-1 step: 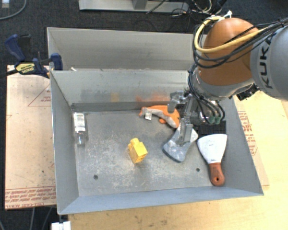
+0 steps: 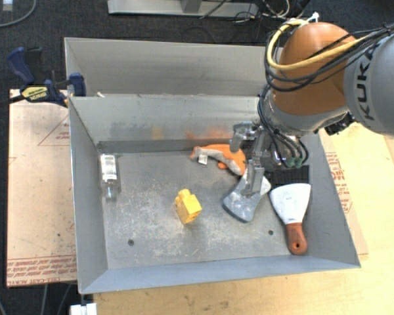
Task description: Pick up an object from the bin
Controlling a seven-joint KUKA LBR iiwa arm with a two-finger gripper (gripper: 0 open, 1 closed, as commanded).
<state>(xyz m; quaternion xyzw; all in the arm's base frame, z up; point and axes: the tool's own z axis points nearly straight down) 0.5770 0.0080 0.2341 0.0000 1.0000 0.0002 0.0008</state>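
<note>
Just beneath the claw (image 2: 253,182), open or closed unclear, a grey wedge-shaped piece (image 2: 241,207).

Even overhead light, soft shadows in the bin (image 2: 164,64), a sheen on its back wall.

In the bin (image 2: 85,209), a vial (image 2: 108,169) lies by the left wall. A block (image 2: 188,207) sits near the middle. Right of it is a lump (image 2: 240,207), with the gripper (image 2: 251,188) over it, perhaps touching. A scraper (image 2: 292,210) lies further right, and a soft toy lies behind the lump.
</note>
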